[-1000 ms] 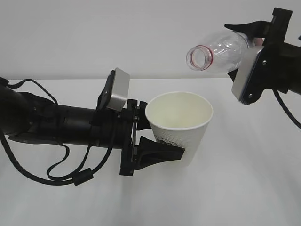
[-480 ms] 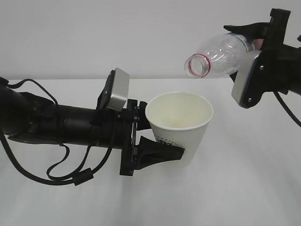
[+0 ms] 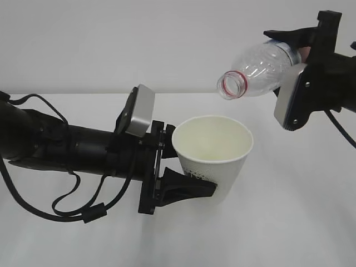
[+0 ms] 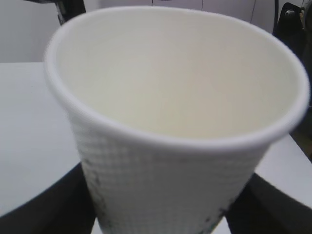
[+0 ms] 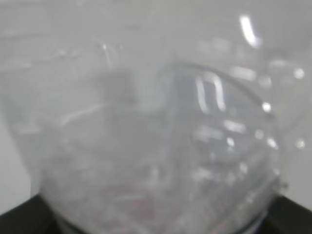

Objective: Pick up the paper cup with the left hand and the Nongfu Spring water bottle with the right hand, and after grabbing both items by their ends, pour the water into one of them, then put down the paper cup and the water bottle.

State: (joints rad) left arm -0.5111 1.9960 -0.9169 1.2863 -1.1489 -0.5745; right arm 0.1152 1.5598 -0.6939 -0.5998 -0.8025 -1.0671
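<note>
The desk (image 3: 289, 222) was plain white and a bare pale wall (image 3: 139, 39) stood behind it. The left gripper (image 3: 192, 172) had its jaws pinching the paper cup (image 3: 214, 158), which was upright in the air above the desk. The right gripper (image 3: 303, 47) had its jaws pinching the Nongfu Spring water bottle (image 3: 258, 67), tipped with its open mouth just above the cup's rim.

I can't read any text, brand or number from where I sit. The small white tapered paper cup (image 3: 214, 158) carries a dark printed mark low on its embossed side, but in both the exterior and left wrist views it is cut off and too blurred to make out. The clear ribbed plastic bottle (image 3: 257, 65) shows only a red neck ring, no legible label.
</note>
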